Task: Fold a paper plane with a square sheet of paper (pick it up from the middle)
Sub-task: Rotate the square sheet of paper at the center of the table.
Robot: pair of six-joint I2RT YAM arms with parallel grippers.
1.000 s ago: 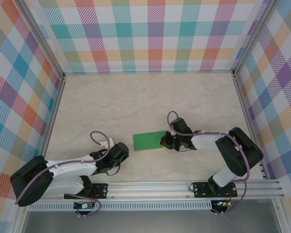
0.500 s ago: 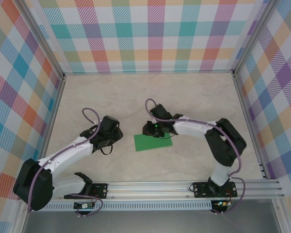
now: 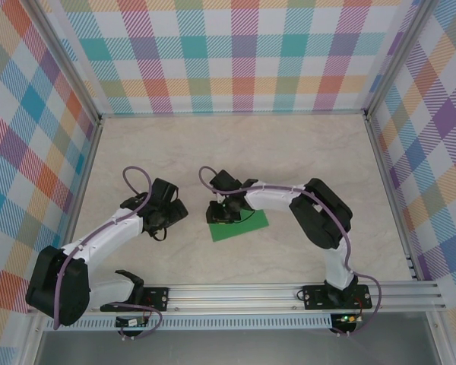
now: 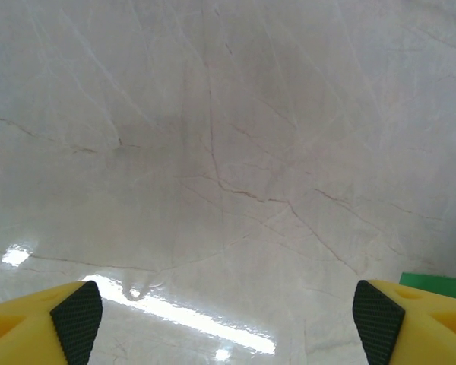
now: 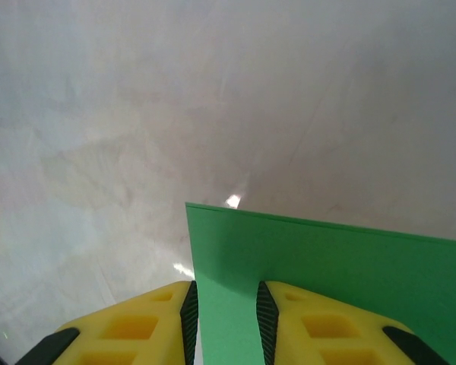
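Note:
The square sheet of paper lies on the table as a flat, folded bright green rectangle, slightly askew. My right gripper is low over its left end. In the right wrist view the paper runs between the yellow fingers, whose jaws stand a little apart over its corner without pinching it. My left gripper hovers just left of the paper, open wide. In the left wrist view its fingertips sit at the bottom corners with bare table between, and a corner of the paper peeks in at the right.
Plaid walls close the marble table in on three sides. An aluminium rail with both arm bases runs along the near edge. Open tabletop stretches behind and to the right of the paper.
My right gripper has swept from the paper's right end to its left end and its jaws have parted. My left arm has reached forward, a little away from the paper, and opened wide.

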